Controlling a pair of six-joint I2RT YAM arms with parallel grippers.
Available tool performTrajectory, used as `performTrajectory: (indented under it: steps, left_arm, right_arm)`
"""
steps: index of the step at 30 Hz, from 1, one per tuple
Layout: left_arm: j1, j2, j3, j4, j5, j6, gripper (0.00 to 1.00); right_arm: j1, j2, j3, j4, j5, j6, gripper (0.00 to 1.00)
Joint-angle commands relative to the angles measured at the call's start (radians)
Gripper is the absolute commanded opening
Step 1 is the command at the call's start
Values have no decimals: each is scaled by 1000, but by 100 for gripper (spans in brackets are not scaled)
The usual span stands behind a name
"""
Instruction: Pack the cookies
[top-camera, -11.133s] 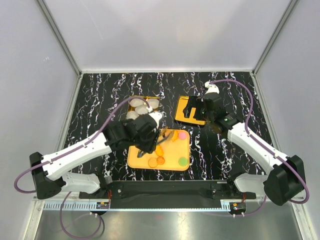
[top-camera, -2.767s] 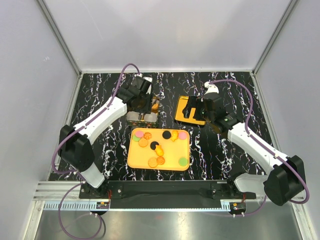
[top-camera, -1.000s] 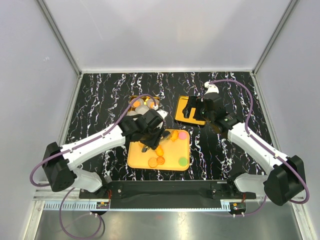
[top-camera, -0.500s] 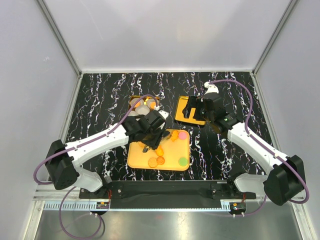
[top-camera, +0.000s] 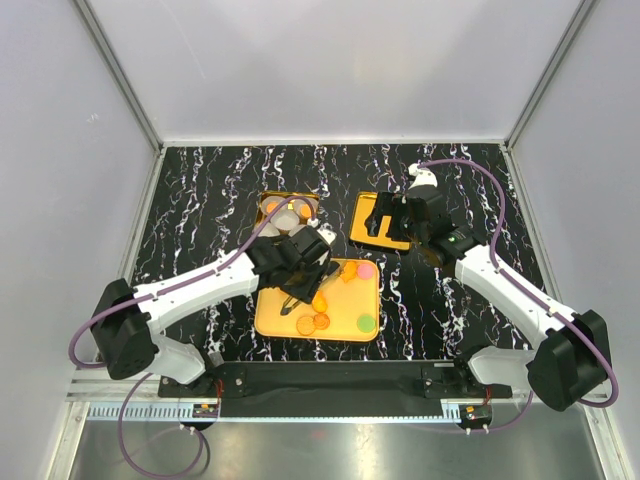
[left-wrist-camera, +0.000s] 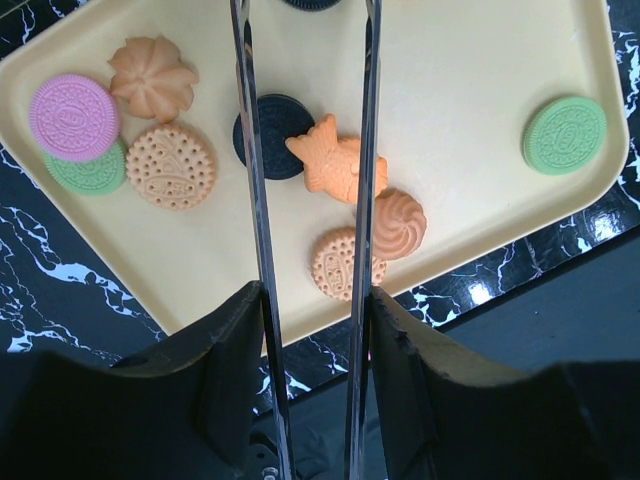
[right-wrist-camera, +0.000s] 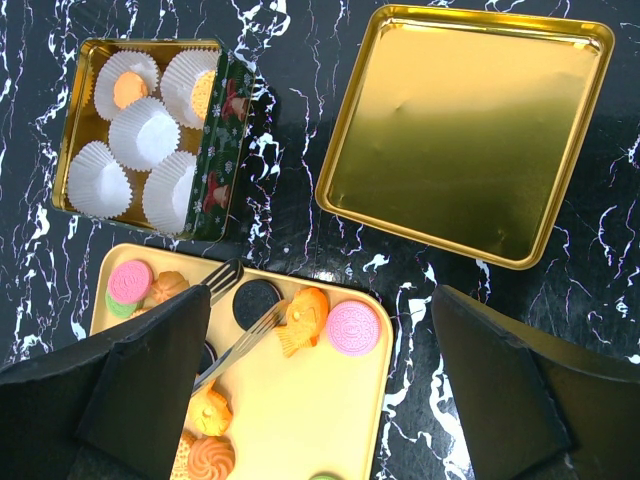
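Note:
Several cookies lie on the yellow tray (top-camera: 272, 320): a black cookie (left-wrist-camera: 272, 136), an orange fish cookie (left-wrist-camera: 335, 165), a pink cookie (left-wrist-camera: 73, 117), a green cookie (left-wrist-camera: 565, 134) and several orange ones. My left gripper (top-camera: 300, 262) is shut on metal tongs (left-wrist-camera: 250, 150) and holds them low over the tray. In the right wrist view the tongs' tips (right-wrist-camera: 222, 277) stand apart on either side of the black cookie (right-wrist-camera: 257, 303). My right gripper (top-camera: 405, 225) is open and empty, high above the gold lid (right-wrist-camera: 465, 130).
A gold tin (right-wrist-camera: 225, 130) with white paper cups (right-wrist-camera: 145, 132) stands behind the tray; two cups hold orange cookies (right-wrist-camera: 128, 88). The tin also shows in the top view (top-camera: 285, 212). The black marble table has white walls on three sides.
My left arm has come back from the tin to the tray with the tongs, and over the last second shifted slightly over the cookies. The right arm has not moved.

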Motion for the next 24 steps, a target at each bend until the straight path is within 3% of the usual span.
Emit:
performTrajectory:
  steps: [1, 24]
  left_arm:
    - [-3, -35, -4, 22, -18, 0, 47]
    - [-3, -11, 51, 22, 12, 13, 47]
  right_arm:
    - [1, -1, 37, 18, 20, -13, 100]
    - [0, -5, 42, 10, 26, -16, 100]
